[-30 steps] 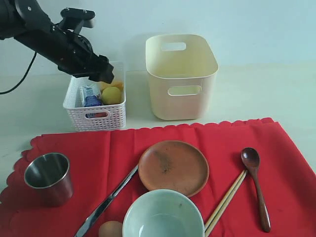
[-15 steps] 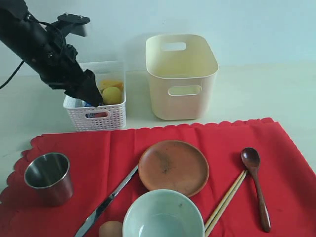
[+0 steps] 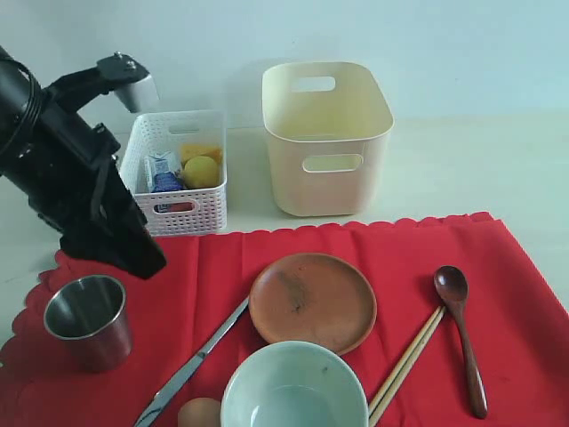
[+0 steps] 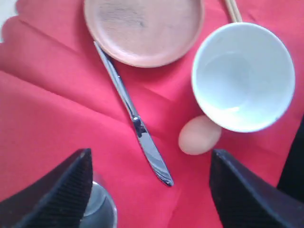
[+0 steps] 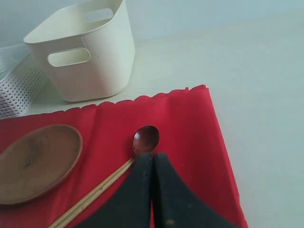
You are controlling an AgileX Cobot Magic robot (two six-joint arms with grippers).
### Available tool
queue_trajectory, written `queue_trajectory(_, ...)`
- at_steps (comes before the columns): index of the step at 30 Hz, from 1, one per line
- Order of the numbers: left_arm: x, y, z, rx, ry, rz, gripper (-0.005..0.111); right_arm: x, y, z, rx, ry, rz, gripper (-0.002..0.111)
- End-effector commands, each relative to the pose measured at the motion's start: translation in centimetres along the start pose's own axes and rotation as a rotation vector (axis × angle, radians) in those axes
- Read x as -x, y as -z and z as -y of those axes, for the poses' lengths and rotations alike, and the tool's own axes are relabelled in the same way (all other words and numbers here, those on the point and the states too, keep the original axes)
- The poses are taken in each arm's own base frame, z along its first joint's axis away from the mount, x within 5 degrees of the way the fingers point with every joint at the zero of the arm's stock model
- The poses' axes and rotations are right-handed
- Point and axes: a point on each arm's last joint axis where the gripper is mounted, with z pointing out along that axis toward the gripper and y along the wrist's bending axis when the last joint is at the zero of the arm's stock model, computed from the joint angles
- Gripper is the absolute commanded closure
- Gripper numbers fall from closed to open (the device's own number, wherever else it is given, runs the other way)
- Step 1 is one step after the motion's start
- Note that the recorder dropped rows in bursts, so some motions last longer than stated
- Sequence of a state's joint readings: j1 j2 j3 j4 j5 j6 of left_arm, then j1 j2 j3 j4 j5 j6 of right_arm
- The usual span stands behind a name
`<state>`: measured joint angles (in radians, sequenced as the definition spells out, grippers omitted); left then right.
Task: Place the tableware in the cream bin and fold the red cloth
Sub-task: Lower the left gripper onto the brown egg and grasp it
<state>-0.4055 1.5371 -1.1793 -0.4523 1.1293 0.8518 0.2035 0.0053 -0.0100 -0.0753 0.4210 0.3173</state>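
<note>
Right, your red cloth (image 3: 222,267) lies flat, scalloped edge near the cream bin (image 3: 326,169). Steel cup (image 3: 85,316), knife (image 3: 191,369), brown plate (image 3: 311,301), green bowl (image 3: 293,387), spoon (image 3: 462,334) & chopsticks (image 3: 407,363) all sit on it. Left gripper (image 4: 151,161), jaws wide apart & holding nothing, has swung off the white basket (image 3: 182,213) to just above the cup. Right gripper (image 5: 152,164) is pressed together well above the table. Egg (image 4: 199,135) is just beside the bowl.

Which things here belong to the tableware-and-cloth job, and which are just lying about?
Belong to the job: steel cup, knife, brown plate, pale green bowl, wooden spoon, chopsticks, cream bin, red cloth.

Just lying about: egg, lattice basket, lemon, small carton.
</note>
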Motion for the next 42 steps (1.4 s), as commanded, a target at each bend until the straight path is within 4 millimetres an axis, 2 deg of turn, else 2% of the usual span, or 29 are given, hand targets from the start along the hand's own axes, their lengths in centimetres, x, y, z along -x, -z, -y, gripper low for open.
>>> queue_trajectory(1, -0.2, -0.8, 3.3, -0.019, -0.132, -0.081, 0.04, 0.0, 0.0, 0.1, -0.005, 0.006, 0.012, 0.108)
queue_trajectory(5, -0.7, -2.0, 5.6, -0.028, -0.239, -0.153, 0.04, 0.0, 0.0, 0.1, -0.005, 0.006, 0.012, 0.108)
queue_trajectory(13, -2.3, -5.3, 6.8, 0.004, -0.272, -0.169, 0.04, 0.0, 0.0, 0.1, -0.005, 0.006, 0.012, 0.108)
queue_trajectory(21, -3.1, -7.3, 6.6, 0.06, -0.337, -0.063, 0.04, 0.0, 0.0, 0.1, -0.005, 0.006, 0.012, 0.108)
queue_trajectory(30, -3.5, -7.9, 6.6, 0.069, -0.529, -0.044, 0.04, 0.0, 0.0, 0.1, -0.005, 0.006, 0.012, 0.108)
queue_trajectory(36, -3.7, -9.0, 6.3, 0.045, -0.536, -0.075, 0.04, 0.0, 0.0, 0.1, -0.005, 0.006, 0.012, 0.108)
queue_trajectory(42, -3.7, -11.0, 5.7, 0.015, -0.507, -0.096, 0.04, 0.0, 0.0, 0.1, -0.005, 0.006, 0.012, 0.108)
